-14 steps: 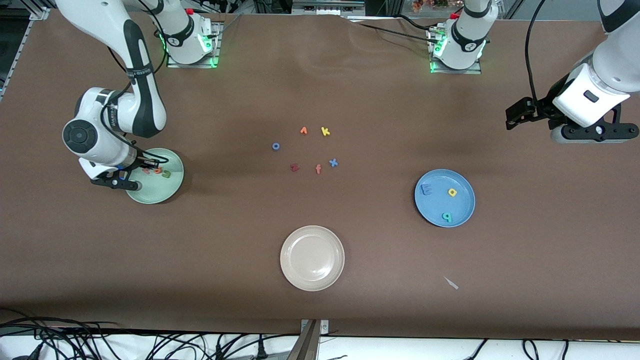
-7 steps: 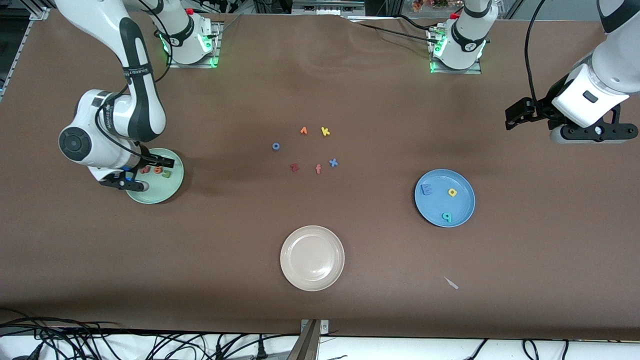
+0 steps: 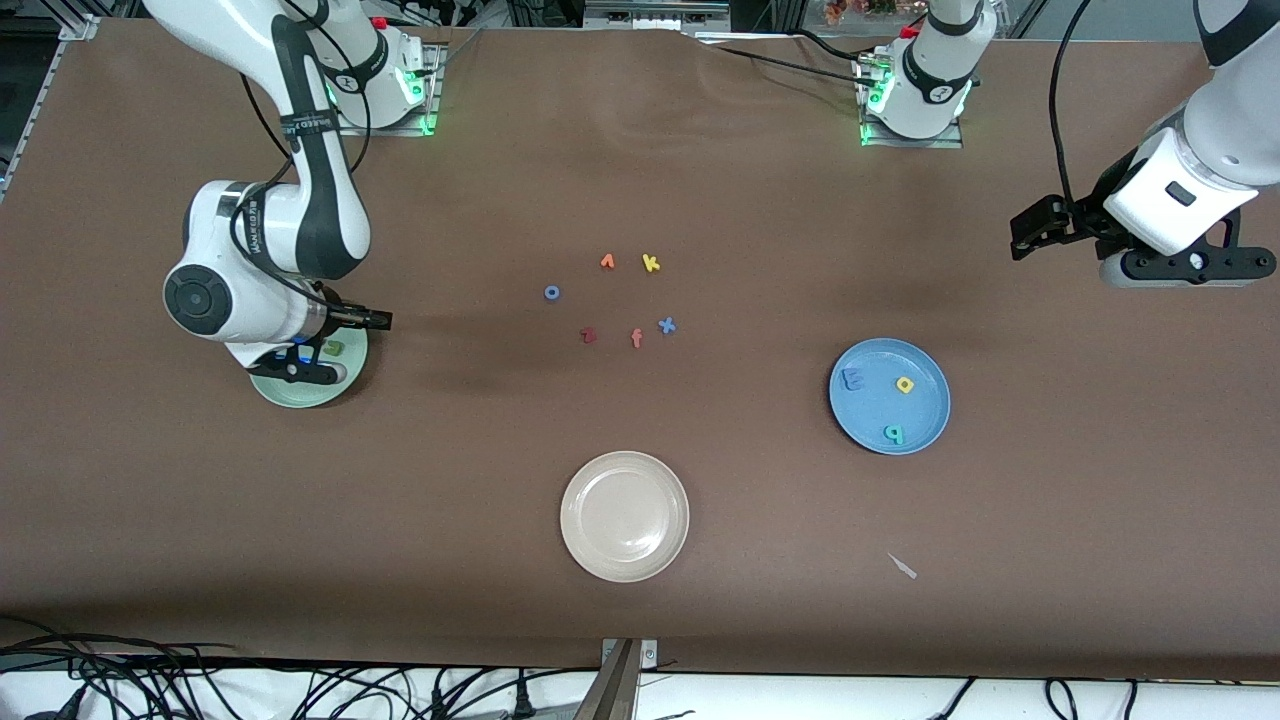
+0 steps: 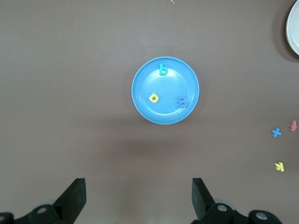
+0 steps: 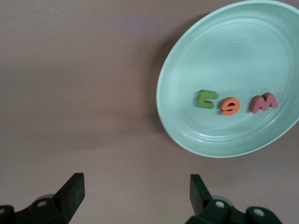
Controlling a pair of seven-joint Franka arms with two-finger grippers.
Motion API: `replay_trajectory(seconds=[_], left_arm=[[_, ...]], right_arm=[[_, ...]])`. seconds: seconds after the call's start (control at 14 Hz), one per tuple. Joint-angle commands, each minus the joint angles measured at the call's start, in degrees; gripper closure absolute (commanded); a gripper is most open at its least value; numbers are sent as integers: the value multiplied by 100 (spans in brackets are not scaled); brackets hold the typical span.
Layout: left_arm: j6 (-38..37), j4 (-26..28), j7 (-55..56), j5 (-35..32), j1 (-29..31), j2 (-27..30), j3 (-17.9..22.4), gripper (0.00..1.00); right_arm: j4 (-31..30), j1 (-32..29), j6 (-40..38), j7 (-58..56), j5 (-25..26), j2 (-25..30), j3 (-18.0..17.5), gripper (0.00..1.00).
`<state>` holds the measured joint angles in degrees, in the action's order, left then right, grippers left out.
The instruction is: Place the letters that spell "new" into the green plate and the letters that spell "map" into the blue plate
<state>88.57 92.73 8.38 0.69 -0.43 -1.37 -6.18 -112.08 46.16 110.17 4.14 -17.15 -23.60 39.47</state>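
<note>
We judge the sorting done. On the bench (image 3: 640,180), the green plate (image 5: 224,60), at mid-height of the frame toward the right arm's end, holds the green "n" (image 5: 206,99), orange "e" (image 5: 230,106) and salmon-red "w" (image 5: 263,102) flat in a row. The blue plate (image 3: 915,420), toward the left arm's end, holds the blue "m" (image 3: 853,378), yellow "a" (image 3: 905,384) and teal "p" (image 3: 894,434), spread apart. The right gripper (image 5: 135,186) hangs wide and empty over the green plate's edge, and the left gripper (image 4: 138,191) waits wide and empty over bare bench.
</note>
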Motion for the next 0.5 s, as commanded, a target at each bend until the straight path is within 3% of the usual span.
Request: replay_trajectory(seconds=[0.0,0.14,0.43], left_arm=[[-120,-176,-47,-25,8,-82,-6,0],[-120,-176,-47,-16,-1,-91,-15,0],[-120,-176,-38,-16,-1,-91,-6,0]], right_arm=[[362,95,-390,-9,1,38,-44,0],[388,-472,-373,-1,507,389,-866,0],[344,-2299,-399,228,1501,1022,-2808,0]])
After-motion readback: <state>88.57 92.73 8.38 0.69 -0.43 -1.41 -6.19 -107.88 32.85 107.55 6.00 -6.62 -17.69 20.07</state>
